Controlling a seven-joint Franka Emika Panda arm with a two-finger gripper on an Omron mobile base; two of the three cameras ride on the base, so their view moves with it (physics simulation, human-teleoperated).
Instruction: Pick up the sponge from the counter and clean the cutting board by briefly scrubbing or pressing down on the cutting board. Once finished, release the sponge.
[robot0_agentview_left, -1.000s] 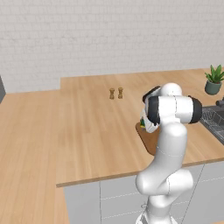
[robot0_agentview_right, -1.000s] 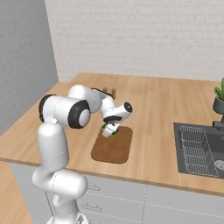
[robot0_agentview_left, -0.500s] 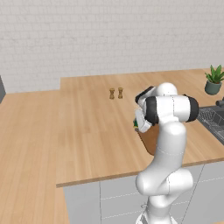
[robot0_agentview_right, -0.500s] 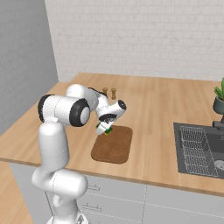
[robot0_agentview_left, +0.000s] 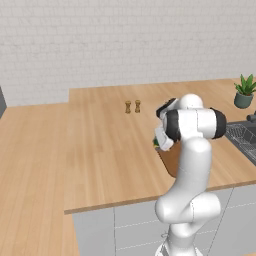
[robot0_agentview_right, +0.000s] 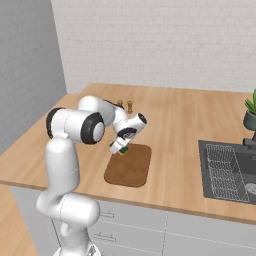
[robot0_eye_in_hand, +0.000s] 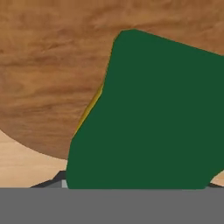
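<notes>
The sponge, a small rectangular block with a dark green top layer over a yellow bottom layer, sits right at the tip of the white arm's two-finger gripper, over the far left corner of the cutting board, a flat dark brown wooden rectangle with rounded corners that lies on the counter, a broad light wood-plank worktop with grey cabinet fronts below. In the right base view the sponge shows as a green and yellow patch just under the hand, at the board's edge nearest the two small brown shakers standing farther back on the worktop; whether it presses on the board or hangs just above it cannot be told. From the left base view the arm's own bulk covers most of this: only a sliver of green peeks out beside the hand, and a brown wedge of the board shows beneath it. The hand view adds what the others lack: the sponge's green face looms very close, with a thin yellow strip along its left edge, the board's dark grain behind it and pale worktop beyond its rounded corner. The jaws are clenched on the sponge, held apart by its width.
</notes>
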